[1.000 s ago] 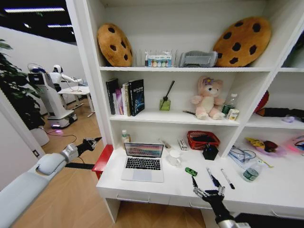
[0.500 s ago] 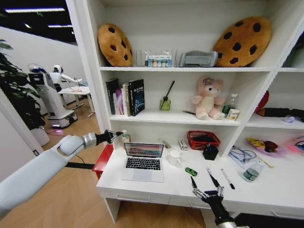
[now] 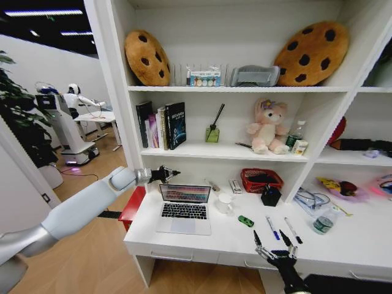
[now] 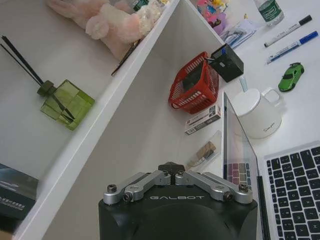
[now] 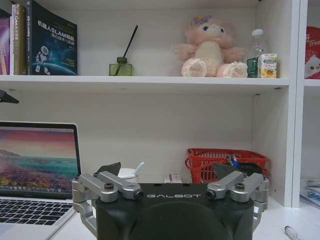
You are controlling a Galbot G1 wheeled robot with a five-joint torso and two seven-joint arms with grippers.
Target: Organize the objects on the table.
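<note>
The silver laptop [image 3: 184, 211] stands open on the white table [image 3: 343, 245], its screen facing me. My left gripper [image 3: 173, 174] hovers shut just above the screen's top left corner. To the right lie a green toy car [image 3: 246, 221], a blue pen [image 3: 272, 228] and a black pen [image 3: 293, 230]. A clear bottle [image 3: 323, 222] stands farther right, with a yellow packet [image 3: 329, 183] behind it. My right gripper [image 3: 274, 241] hangs open over the table's front edge, just in front of the pens. The left wrist view shows the laptop [image 4: 295, 190] and the car [image 4: 291, 76].
A white mug [image 3: 225, 204], a black pen holder [image 3: 271, 196] and a red basket [image 3: 261, 180] stand to the right of the laptop. Shelves above hold books [image 3: 164, 125], a pink bear [image 3: 267, 127] and cookie cushions [image 3: 311, 53]. A red stool [image 3: 133, 205] sits left of the table.
My left arm has swung in from the left, out over the floor, to the laptop's screen top. My right gripper has shifted slightly right and toward the table's front edge.
</note>
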